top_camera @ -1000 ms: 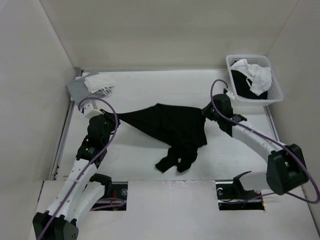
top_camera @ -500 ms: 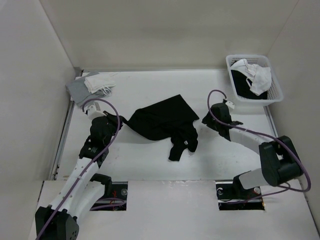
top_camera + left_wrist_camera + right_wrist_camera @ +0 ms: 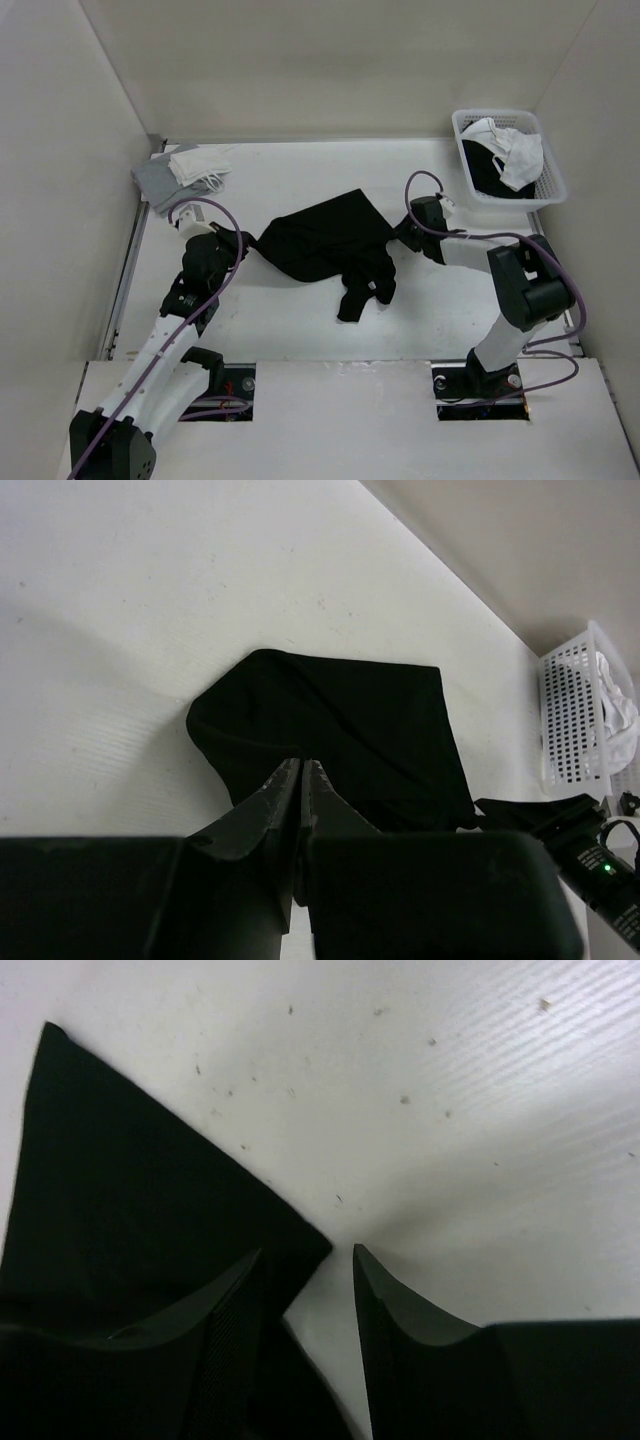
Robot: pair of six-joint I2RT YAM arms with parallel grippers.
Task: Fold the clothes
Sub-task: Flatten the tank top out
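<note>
The fingers [image 3: 262,805] of the left gripper [image 3: 302,765] are nearly closed with only a small gap between them. We see their tips pinching a corner of the black shirt [image 3: 320,240], at the end of the shirt farthest from the basket [image 3: 462,150]. The fingers [image 3: 400,1310] of the right gripper [image 3: 308,1255] stand partly apart, with bare table [image 3: 300,170] showing through the gap, and they hold nothing. One pointed corner of the shirt reaches just to that gap and runs beneath one finger, but we cannot tell whether the finger touches the cloth. The shirt lies crumpled on the table, well apart from the basket, off its left side and nearer the arms' bases than the basket is. The shirt's flatter panel is the part closer to the basket, and a twisted, bunched part trails away from it toward the bases. The right gripper sits low between the shirt and the basket, at the shirt's edge that faces the basket. Inside the basket we see a white garment [image 3: 515,150] draped over a dark garment [image 3: 485,178]. At the corner of the table opposite the basket, along the same far edge, a grey cloth [image 3: 152,182] lies with a white cloth [image 3: 200,165] on top of it.
</note>
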